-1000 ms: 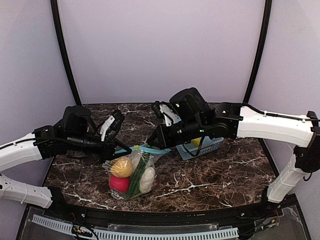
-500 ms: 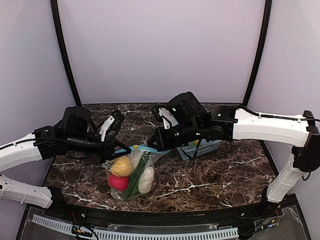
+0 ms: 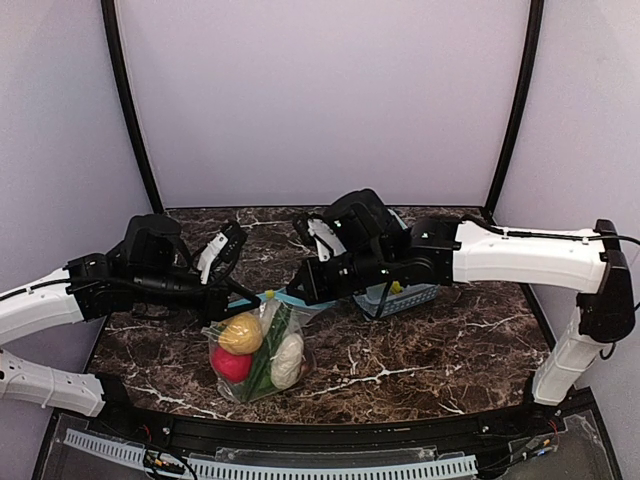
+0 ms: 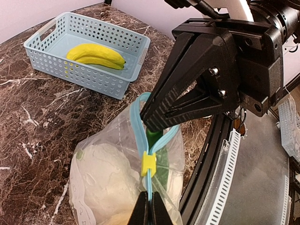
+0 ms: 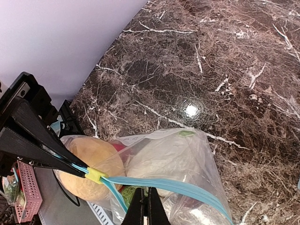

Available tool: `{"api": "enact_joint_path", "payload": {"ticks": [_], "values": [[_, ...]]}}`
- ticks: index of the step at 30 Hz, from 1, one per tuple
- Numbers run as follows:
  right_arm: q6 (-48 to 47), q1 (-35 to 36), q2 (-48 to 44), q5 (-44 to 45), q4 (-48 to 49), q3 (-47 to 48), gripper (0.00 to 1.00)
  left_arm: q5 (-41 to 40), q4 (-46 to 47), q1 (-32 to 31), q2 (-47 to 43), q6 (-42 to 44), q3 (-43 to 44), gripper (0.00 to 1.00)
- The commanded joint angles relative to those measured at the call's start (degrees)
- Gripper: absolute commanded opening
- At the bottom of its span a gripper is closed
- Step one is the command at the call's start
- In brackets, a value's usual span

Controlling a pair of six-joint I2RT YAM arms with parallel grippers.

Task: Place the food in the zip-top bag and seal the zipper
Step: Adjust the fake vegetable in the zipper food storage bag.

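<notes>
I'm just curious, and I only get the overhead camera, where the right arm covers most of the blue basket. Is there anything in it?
Observer: Yes. The left wrist camera shows a yellow banana lying in the basket.
Visitor: Is the bag zipped shut?
Observer: Not fully. Its teal zipper gapes in a loop between the yellow slider and the far end, with the right gripper's fingertips in the gap.
Visitor: Who holds the slider end?
Observer: The left gripper, shut on the strip just behind the slider.
</notes>
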Motion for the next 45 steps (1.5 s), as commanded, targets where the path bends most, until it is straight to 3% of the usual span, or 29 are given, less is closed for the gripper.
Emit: {"api": "enact_joint_path", "payload": {"ticks": [1, 9, 23, 32, 41, 45], "values": [[-0.09, 2.20, 5.41, -2.47, -6.35, -1.34, 0.00, 0.66, 4.90, 0.18, -1.38, -0.31, 0.36, 0.01], [2.54, 2.19, 5.98, 2.33, -10.07, -2.50, 0.00, -0.69, 4.33, 0.26, -2.66, -0.10, 0.36, 0.01], [1.42, 2.07, 5.75, 3.19, -12.99, -0.35, 0.00, 0.11, 3.48, 0.61, -4.65, -0.43, -0.06, 0.01], [-2.97, 1.73, -2.61, 4.17, -14.43, 4.00, 0.46, 6.00, 1.22, 0.63, -3.34, -0.04, 0.20, 0.01], [-13.34, 1.70, -6.54, 2.14, -7.71, 2.26, 0.70, 7.57, 1.20, 0.66, -2.99, 0.02, 0.56, 0.01], [-18.65, 1.62, -6.32, 0.02, -5.61, 2.55, 0.75, 8.02, 0.86, 0.67, -3.01, 0.19, 0.64, 0.01]]}}
